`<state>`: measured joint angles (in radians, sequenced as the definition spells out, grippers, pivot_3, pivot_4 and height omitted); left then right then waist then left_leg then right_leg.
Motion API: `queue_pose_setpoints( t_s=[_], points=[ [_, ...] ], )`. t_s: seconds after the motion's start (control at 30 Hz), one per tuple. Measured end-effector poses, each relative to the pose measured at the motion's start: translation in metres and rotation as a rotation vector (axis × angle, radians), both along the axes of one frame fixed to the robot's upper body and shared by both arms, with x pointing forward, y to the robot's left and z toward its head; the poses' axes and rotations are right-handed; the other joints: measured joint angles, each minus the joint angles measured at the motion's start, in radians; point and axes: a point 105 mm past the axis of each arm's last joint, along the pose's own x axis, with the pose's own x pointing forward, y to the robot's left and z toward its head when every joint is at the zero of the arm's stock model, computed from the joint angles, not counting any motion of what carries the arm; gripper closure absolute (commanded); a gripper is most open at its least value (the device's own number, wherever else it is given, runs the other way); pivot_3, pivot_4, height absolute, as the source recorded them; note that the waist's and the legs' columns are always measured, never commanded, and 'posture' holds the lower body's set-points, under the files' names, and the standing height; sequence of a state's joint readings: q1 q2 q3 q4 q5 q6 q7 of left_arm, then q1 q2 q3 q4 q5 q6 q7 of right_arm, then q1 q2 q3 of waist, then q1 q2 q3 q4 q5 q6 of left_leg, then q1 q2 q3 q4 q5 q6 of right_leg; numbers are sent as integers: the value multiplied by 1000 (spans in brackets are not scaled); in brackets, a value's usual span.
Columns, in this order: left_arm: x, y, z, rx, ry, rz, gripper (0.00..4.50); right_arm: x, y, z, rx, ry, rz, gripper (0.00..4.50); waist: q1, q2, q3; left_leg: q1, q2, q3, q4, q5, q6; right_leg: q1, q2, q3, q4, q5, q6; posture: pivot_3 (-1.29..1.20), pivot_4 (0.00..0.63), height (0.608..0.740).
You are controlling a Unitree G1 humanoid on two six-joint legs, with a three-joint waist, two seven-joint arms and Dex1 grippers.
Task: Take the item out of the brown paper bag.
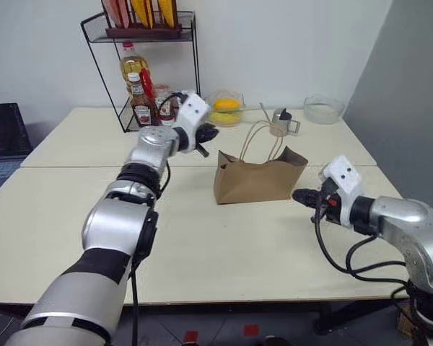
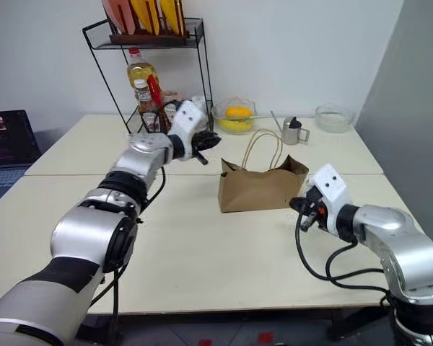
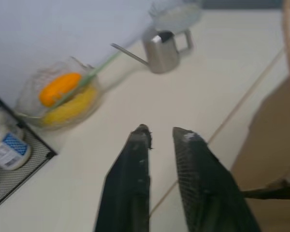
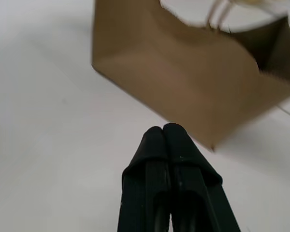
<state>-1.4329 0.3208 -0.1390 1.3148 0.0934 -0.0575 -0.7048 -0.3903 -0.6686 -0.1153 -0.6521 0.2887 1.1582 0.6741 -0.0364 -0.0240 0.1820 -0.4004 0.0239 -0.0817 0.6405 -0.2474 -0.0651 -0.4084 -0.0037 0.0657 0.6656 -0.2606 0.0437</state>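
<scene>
We see the brown paper bag upright on the table, our left gripper and right gripper both closed, empty.

A tan-brown kraft paper bag stands upright near the middle of the table, its mouth open. Its thin looped cord handles rise above the rim.
</scene>
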Motion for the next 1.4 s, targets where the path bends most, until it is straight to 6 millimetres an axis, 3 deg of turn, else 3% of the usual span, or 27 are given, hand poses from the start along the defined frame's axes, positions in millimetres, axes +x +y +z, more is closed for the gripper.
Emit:
queue_pose_setpoints(
  t_s=[0.2, 0.37, 0.47, 0.57, 0.7, 0.93, 1.07, 1.13, 1.33, 1.4],
  points=[
    [-13, -28, -36, 206, 115, -147, 4483, -6, -11, -15, -34, 26, -75, 4500, -3, 0, 0, 0, 0, 0, 1, 0, 0, 0, 1, 0, 1, 0, 0, 0, 150, 740],
    [-38, -41, -41, 253, 241, -390, 4483, -7, -26, -26, -51, 54, -130, 4500, -2, 0, 0, 0, 0, 0, 1, 0, 0, 0, 1, 0, 0, 0, 0, 0, 150, 740],
    [-62, -39, -40, 306, 302, -597, 4483, -7, -42, -39, -80, 98, -160, 4500, -2, 0, 0, 1, 1, 1, 0, 0, 0, 1, 1, 1, 0, 0, 0, 0, 150, 740],
    [-89, -28, -64, 326, 375, -718, 4483, -5, -57, -48, -113, 121, -184, 4500, -12, 2, -1, 3, 2, 2, -1, 0, 0, 2, 1, 3, 1, 0, 0, 0, 150, 740],
    [-129, -19, -97, 291, 472, -731, 4483, 1, -72, -51, -135, 117, -206, 4500, -22, 2, -1, 3, 3, 1, 1, 0, 0, 1, 3, 3, 3, 0, 0, 0, 150, 740],
    [-169, -27, -90, 180, 423, -661, 4483, 7, -78, -51, -130, 104, -196, 4500, -8, 1, 0, 4, 2, 1, 5, 0, 0, 2, 2, 3, 7, -2, 2, 0, 150, 740],
    [-175, -27, -49, 65, 292, -714, 3618, -5, -60, -45, -70, 130, -55, 3590, -3, 1, 0, 4, 2, 2, 5, 0, 0, 2, 2, 3, 7, -3, 5, 0, 150, 740],
    [-179, -23, -43, 72, 281, -756, 3035, -15, -50, -41, -46, 144, 28, 2929, 1, 2, -1, 5, 2, 2, 5, 0, 0, 3, 2, 3, 7, -3, 5, 0, 150, 740],
    [-195, -14, -64, 210, 346, -953, 1161, -44, -27, -40, 40, 224, 210, 810, 4, 1, 0, 5, 2, 2, 5, 0, 0, 3, 2, 3, 6, -4, 5, 0, 150, 740],
    [-192, -16, -77, 258, 334, -981, 1161, -55, -20, -46, 56, 262, 246, 810, 7, 1, 0, 5, 2, 2, 5, 0, 0, 4, 2, 3, 6, -4, 5, 0, 150, 740]
  ],
)
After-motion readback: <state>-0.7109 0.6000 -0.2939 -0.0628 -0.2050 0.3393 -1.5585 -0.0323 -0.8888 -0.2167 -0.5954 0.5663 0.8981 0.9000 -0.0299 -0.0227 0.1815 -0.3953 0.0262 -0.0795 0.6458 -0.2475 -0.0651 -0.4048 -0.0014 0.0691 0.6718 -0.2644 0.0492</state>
